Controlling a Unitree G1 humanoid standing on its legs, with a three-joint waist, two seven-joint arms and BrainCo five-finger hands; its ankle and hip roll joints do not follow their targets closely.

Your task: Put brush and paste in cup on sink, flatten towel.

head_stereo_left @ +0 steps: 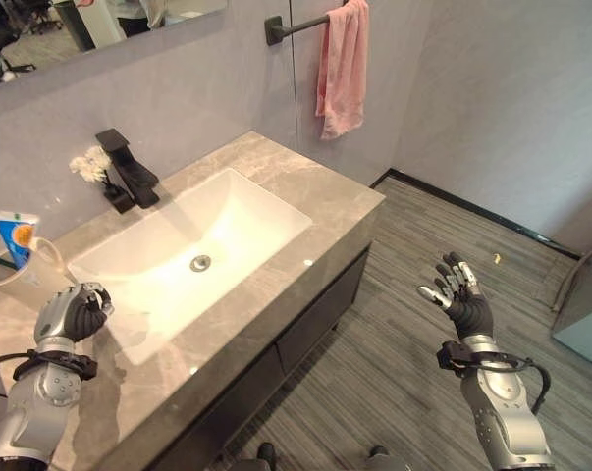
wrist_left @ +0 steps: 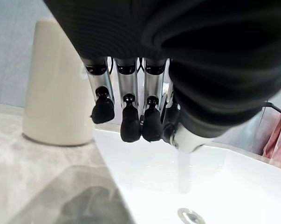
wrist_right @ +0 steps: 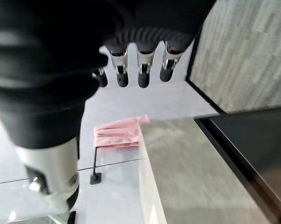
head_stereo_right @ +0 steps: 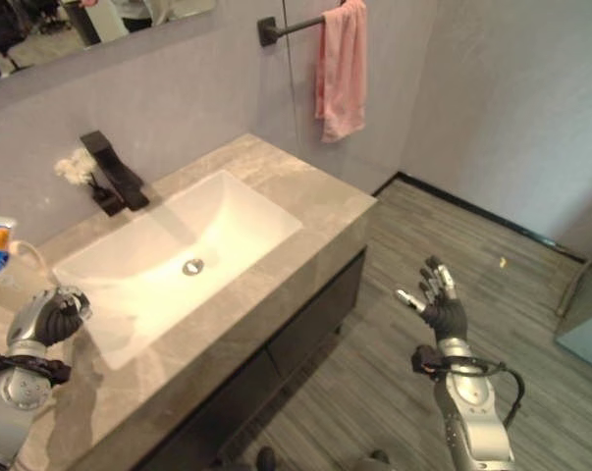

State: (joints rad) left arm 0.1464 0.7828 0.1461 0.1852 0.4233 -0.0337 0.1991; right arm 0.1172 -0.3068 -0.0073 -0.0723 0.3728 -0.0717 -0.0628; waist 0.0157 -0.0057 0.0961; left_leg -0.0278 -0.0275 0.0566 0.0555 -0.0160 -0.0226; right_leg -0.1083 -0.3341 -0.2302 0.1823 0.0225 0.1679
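On the desk (head_stereo_left: 276,285) by the sink (head_stereo_left: 192,245), our left hand (head_stereo_left: 72,314) is curled and empty beside the cup (head_stereo_left: 26,275) holding the paste (head_stereo_left: 16,235). Our right hand (head_stereo_left: 457,289), fingers spread, holds nothing. We should raise it to the bunched towel (head_stereo_left: 343,64) and spread that evenly along its bar (head_stereo_left: 296,26).

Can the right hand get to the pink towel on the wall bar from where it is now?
Probably not yet. The right hand hangs open over the floor, well short of the pink towel on the dark wall bar. Nothing blocks the path, though.
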